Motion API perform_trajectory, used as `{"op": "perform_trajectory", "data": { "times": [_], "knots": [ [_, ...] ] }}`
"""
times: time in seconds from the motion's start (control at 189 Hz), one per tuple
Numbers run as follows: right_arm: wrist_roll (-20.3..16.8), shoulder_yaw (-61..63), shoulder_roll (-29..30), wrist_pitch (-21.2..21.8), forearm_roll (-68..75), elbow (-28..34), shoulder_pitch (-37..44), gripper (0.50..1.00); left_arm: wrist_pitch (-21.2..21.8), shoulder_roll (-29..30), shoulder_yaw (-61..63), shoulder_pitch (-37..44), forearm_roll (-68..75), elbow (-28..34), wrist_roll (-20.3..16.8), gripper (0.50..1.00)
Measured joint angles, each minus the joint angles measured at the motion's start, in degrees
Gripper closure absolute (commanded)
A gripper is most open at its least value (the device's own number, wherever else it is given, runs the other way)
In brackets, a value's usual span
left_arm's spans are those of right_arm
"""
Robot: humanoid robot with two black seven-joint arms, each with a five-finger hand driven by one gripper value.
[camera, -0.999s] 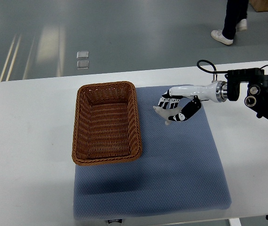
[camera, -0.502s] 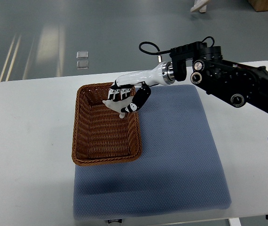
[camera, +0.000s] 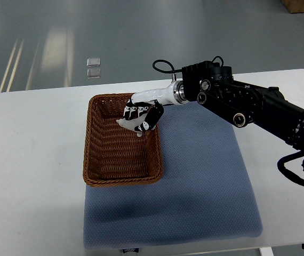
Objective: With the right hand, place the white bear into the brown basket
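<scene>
A brown wicker basket (camera: 121,178) stands on the left part of a blue-grey mat (camera: 205,181). My right hand (camera: 140,116) reaches in from the right and hovers over the basket's far right corner. Its fingers are curled around the small white bear (camera: 129,123), which sticks out to the left below the fingers, above the basket's inside. The black right arm (camera: 242,104) stretches across the mat's far edge. The left arm is out of the picture.
The mat lies on a white table (camera: 29,160) with rounded corners. Beyond the table's far edge is grey floor with two small clear squares (camera: 93,67).
The right hand has carried the white bear leftward from above the mat to above the basket's far right corner, then sunk a little. A person at the top right has gone from view.
</scene>
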Motion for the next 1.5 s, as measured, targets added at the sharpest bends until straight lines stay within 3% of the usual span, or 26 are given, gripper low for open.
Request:
{"op": "perform_trajectory", "data": {
  "times": [0.333,0.391,0.455,0.513,0.814,0.978,1.274,1.501],
  "knots": [
    [0.02,0.07,-0.01,0.62,0.47,0.44,1.28,0.818,0.00,0.00,0.00,0.00,0.00,0.00,0.00,0.500],
    [0.08,0.18,-0.01,0.41,0.47,0.44,1.81,0.724,0.00,0.00,0.00,0.00,0.00,0.00,0.00,0.500],
    [0.13,0.50,-0.01,0.04,0.50,0.42,2.19,0.693,0.00,0.00,0.00,-0.01,0.00,0.00,0.00,0.500],
    [0.22,0.80,-0.01,-0.31,0.99,0.40,2.42,0.634,0.00,0.00,0.00,-0.01,0.00,0.00,0.00,0.500],
    [-0.06,3.57,-0.02,-2.11,12.05,0.38,2.87,0.621,0.00,0.00,0.00,-0.01,0.00,0.00,0.00,0.500],
    [-2.80,9.53,-0.15,-2.25,24.58,0.30,-1.79,0.605,0.00,0.00,0.00,-0.01,0.00,0.00,0.00,0.500],
    [-4.39,18.38,-5.88,-3.87,44.88,0.37,-12.15,0.605,0.00,0.00,0.00,-0.01,0.00,0.00,-0.01,0.500],
    [-6.92,20.69,-9.98,-8.90,58.22,0.40,-15.08,0.585,0.00,0.00,0.00,-0.01,0.00,0.00,-0.01,0.500]
  ]
}}
